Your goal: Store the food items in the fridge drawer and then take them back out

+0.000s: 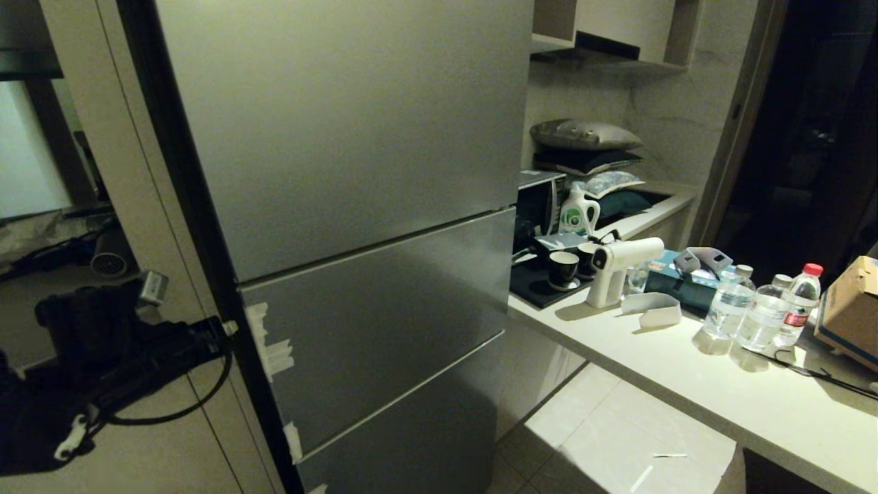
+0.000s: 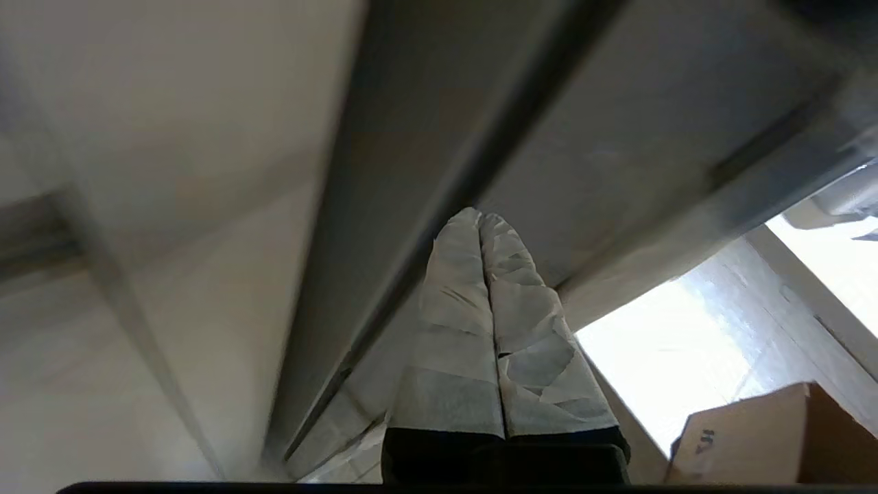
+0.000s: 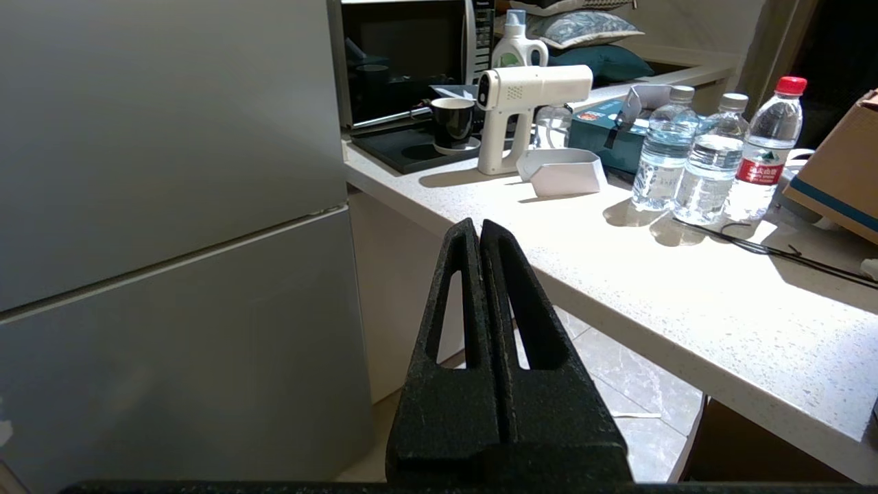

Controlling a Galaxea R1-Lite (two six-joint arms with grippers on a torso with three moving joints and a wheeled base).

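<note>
Head view: left gripper (image 1: 230, 328), fingers pressed together and empty, is positioned at the taped fridge door (image 1: 370, 322) edge; it should be hooked behind squarely. Right gripper (image 3: 479, 230) is parked, likewise closed.

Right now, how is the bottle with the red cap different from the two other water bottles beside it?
The red-capped bottle wears a red label; the two white-capped bottles have clear, pale labels. Its cap is red, theirs white. On the counter it stands nearest the cardboard box. All three are clear, upright and capped.
</note>
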